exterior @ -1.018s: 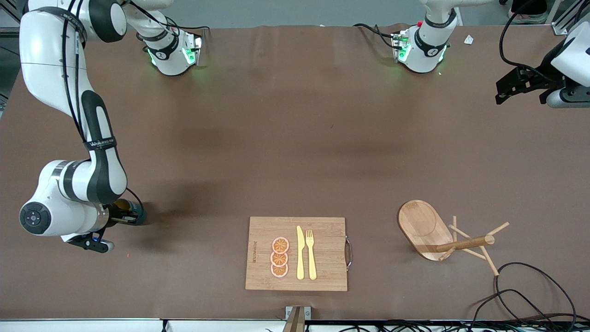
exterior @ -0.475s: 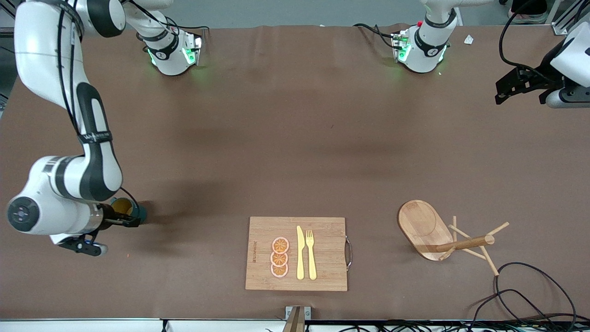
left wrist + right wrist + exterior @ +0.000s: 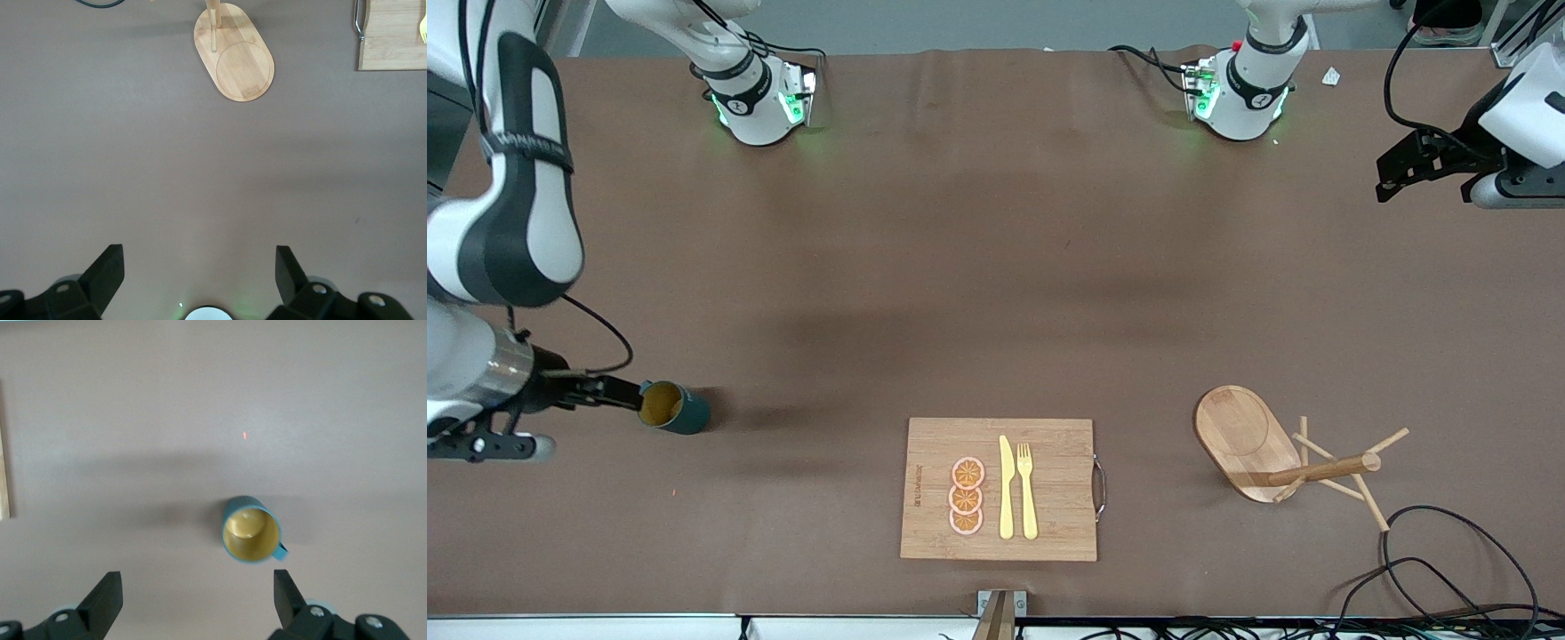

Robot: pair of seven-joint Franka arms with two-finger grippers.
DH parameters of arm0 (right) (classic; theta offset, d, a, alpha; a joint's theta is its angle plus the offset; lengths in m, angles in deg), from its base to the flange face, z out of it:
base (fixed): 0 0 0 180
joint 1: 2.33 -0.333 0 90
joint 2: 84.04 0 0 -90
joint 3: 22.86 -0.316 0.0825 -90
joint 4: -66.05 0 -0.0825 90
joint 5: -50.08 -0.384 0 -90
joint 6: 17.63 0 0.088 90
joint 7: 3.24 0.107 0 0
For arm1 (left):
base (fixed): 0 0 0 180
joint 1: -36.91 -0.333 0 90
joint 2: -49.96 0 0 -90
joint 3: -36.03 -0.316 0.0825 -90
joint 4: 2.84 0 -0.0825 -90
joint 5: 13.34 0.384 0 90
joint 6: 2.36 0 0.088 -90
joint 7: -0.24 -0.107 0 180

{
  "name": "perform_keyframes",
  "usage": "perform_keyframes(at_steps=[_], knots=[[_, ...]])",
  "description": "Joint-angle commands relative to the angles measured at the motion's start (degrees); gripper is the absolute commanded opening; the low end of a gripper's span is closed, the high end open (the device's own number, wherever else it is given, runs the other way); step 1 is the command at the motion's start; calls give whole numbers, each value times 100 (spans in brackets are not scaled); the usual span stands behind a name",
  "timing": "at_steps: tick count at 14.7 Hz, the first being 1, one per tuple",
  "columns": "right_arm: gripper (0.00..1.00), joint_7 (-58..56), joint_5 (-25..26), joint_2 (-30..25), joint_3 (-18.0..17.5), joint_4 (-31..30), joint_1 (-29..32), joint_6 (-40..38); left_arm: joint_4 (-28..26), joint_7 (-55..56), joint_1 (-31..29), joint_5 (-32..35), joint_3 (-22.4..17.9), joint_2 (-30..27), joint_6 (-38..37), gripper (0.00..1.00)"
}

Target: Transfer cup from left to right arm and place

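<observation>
The cup (image 3: 673, 408), dark teal with a yellowish-gold inside, stands upright on the brown table near the right arm's end, with nothing holding it. In the right wrist view the cup (image 3: 251, 537) shows from above, handle to one side, clear of both fingers. My right gripper (image 3: 624, 391) hangs open in the air well above the cup's rim, toward the table's end. Its fingers (image 3: 103, 599) stand wide apart with nothing between them. High over the left arm's end of the table, my left gripper (image 3: 1392, 175) waits open and empty (image 3: 198, 273).
A wooden cutting board (image 3: 1049, 524) with orange slices (image 3: 966, 496), a yellow knife and a fork lies near the front edge. A wooden mug stand (image 3: 1249, 440) stands upright toward the left arm's end, with black cables (image 3: 1449, 551) beside it.
My right gripper has opened, let go of the cup and drawn back and up toward the table's end. The cup stays standing on the table. The left arm has barely moved.
</observation>
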Motion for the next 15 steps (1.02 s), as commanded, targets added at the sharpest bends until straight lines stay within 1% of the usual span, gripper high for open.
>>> perform_keyframes(at_steps=[1, 3, 5, 10, 13, 15], knots=[[100, -82, 307, -698, -33, -263, -29, -255, -66, -79, 23, 51, 27, -75, 71, 100], [100, -82, 317, -979, -24, -263, -29, -633, -66, -79, 24, 59, 27, -75, 53, 100], [100, -82, 317, -1243, -24, -272, -20, -853, -48, -79, 15, 51, 27, -66, 62, 100], [100, -100, 352, -1657, -15, -289, 15, -968, -22, -26, 15, 33, 36, -13, 62, 100], [100, -30, 352, -1929, 2, -456, 33, -1039, -13, -52, 15, 59, 36, -4, 62, 100], [100, -21, 352, -2245, 2, -832, 24, -978, -13, 0, 24, 59, 36, -4, 62, 100]])
